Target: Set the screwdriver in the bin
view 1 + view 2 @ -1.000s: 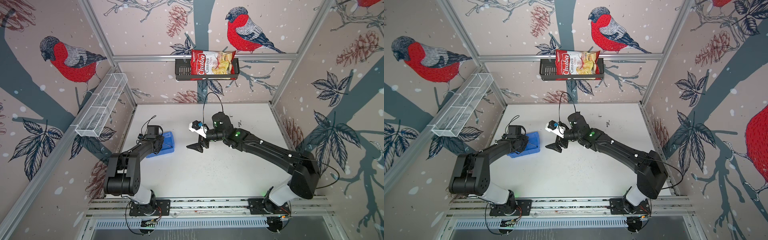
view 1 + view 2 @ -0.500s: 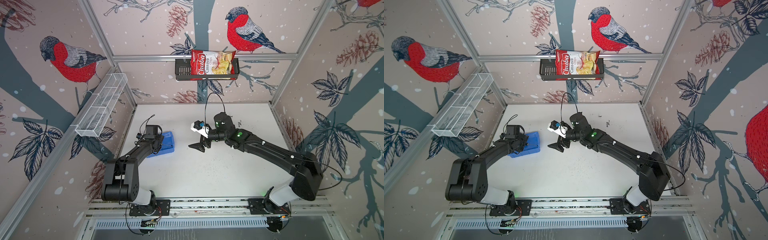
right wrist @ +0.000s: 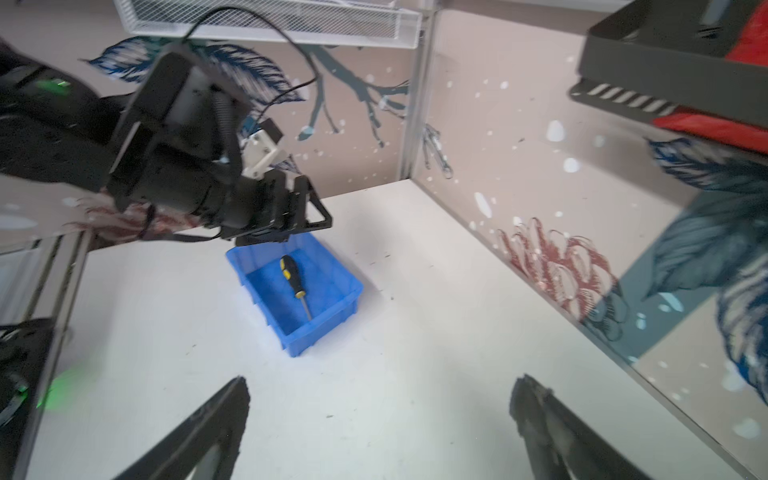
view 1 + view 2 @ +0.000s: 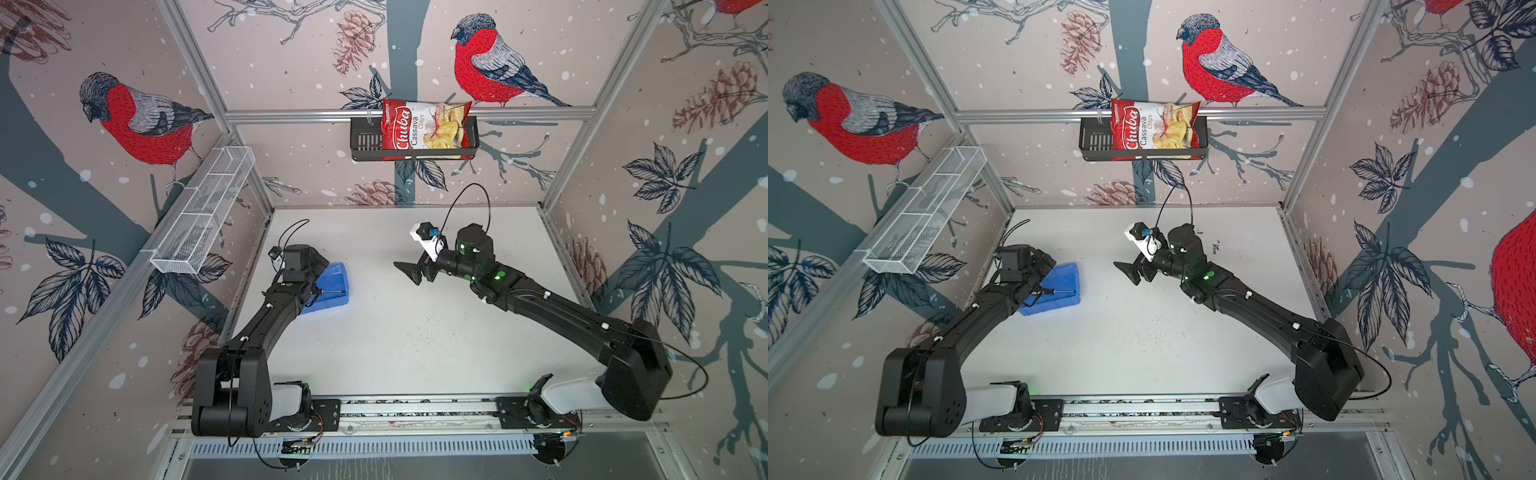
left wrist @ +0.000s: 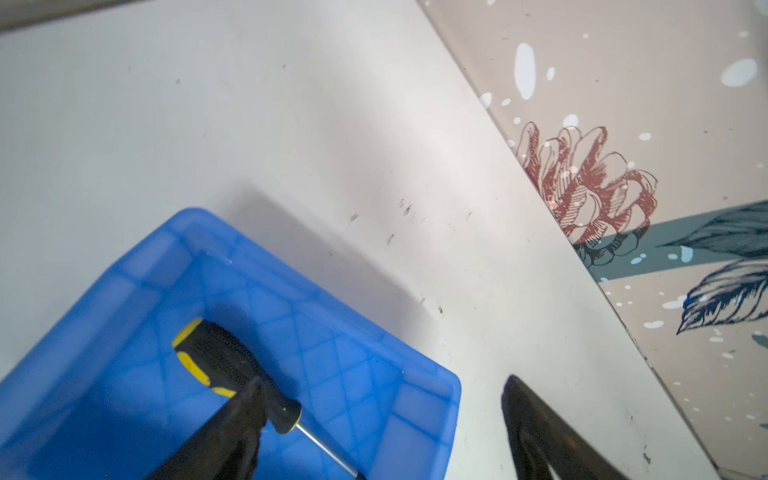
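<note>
Left gripper (image 5: 382, 384) has gone from closed to wide apart since a second ago. It hangs over the 9 o'clock end of the bin (image 3: 322, 330) with nothing held. Bin sits at 9 o'clock on the table (image 4: 415, 353). Screwdriver (image 3: 294, 278) lies flat on the bin floor, clear of the fingers; in both top views its shaft points to 3 o'clock. Right gripper (image 3: 381, 383) is spread fully, empty, just 12 o'clock of table centre, having shifted slightly toward 1 o'clock.
</note>
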